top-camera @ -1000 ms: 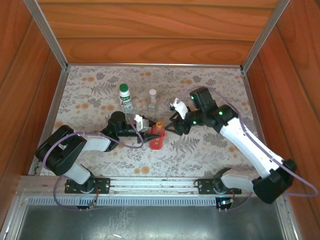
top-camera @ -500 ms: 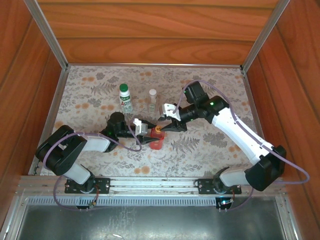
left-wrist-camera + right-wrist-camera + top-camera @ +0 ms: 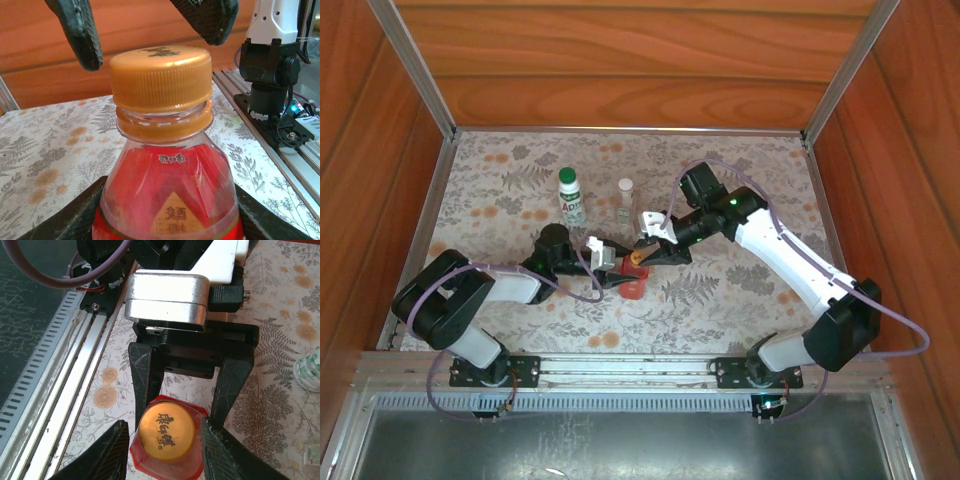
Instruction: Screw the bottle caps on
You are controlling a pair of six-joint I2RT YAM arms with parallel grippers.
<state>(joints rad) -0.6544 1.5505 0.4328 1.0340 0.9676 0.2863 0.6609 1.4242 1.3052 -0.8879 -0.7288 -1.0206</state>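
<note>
- Orange cap point(image 3: 160, 75) sits on red bottle point(image 3: 170, 200), mid-surface point(image 3: 720, 300).
- Left end effector point(image 3: 620, 277) clamped on bottle body.
- Right end effector point(image 3: 638, 256) released, fingertips point(image 3: 82, 40) just above cap, either side.

Floral mat point(image 3: 740, 300), wooden walls point(image 3: 620, 60), aluminium rail point(image 3: 620, 369) along near edge

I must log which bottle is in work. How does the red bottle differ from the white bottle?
The red bottle wears an orange cap; the white bottle a green cap. The left gripper clamps the red bottle; the white bottle stands free farther back on the mat. The right gripper, open, flanks the red bottle's cap; nothing is at the white bottle's. Both stand upright, capped.
</note>
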